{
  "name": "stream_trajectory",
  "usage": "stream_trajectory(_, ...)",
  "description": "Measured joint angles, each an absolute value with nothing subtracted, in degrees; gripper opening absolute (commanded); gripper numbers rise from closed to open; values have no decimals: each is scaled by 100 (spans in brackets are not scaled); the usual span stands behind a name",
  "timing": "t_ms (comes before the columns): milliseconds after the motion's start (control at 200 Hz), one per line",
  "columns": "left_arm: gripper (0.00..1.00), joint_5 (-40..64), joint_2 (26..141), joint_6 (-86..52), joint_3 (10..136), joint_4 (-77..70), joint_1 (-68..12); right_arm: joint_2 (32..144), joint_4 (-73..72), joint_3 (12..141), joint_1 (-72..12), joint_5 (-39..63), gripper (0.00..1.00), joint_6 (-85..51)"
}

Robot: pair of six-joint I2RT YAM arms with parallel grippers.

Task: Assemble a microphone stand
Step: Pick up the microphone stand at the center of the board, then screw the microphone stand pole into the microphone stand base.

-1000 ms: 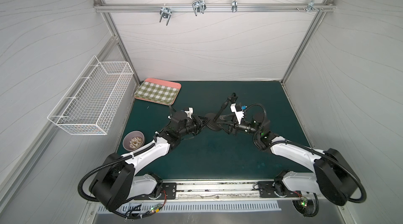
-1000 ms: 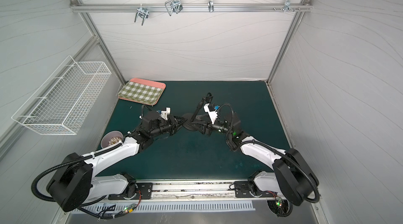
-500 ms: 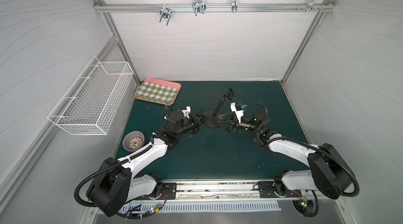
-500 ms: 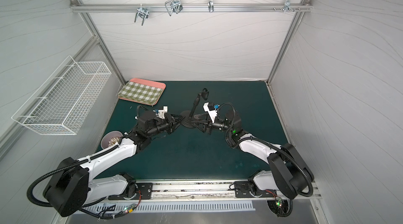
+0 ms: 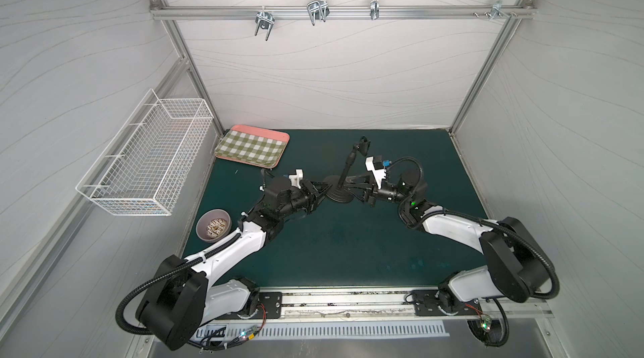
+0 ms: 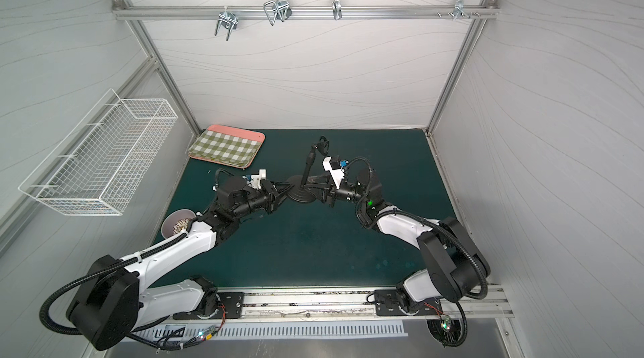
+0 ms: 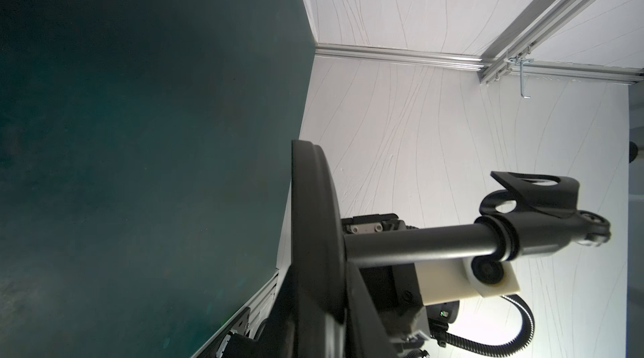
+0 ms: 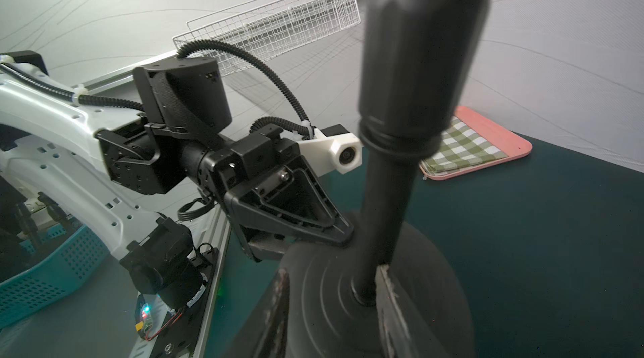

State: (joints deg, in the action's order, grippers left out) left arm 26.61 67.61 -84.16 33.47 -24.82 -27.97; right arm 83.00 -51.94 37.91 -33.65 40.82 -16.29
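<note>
While the left gripper (image 5: pixel 325 189) clenches the rim of the matte-black domed disc base (image 5: pixel 335 197), the right gripper (image 5: pixel 347 188) straddles the foot of the thin, smooth rod (image 5: pixel 349 167), jaws parted. Mid-table on the dark green mat (image 5: pixel 348 251), between both claws, the microphone stand (image 6: pixel 300 193) points its long axis up from the centre hole, U-shaped clip (image 5: pixel 363 146) topmost.

Matt black stand (image 5: pixel 336 195) on smooth green mat (image 5: pixel 348 251).
</note>
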Motion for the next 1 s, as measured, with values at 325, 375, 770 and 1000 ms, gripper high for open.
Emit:
stream_trajectory(325,0,2753,6724,-8447,3347,-2515,-2797,8626,-5586,3968,-3258,4252,35,-1826)
stream_trajectory(375,0,2773,6724,-8449,3347,-2515,-2797,8755,-5677,4108,-3256,4372,33,-1909)
stream_trajectory(770,0,2797,6724,-8523,3347,-2495,-2797,9201,-6434,4303,-3310,4394,4,-2414)
stream_trajectory(1000,0,2792,6726,-8466,3306,-2436,-2788,8300,-5478,3782,-4237,1855,4,-1955)
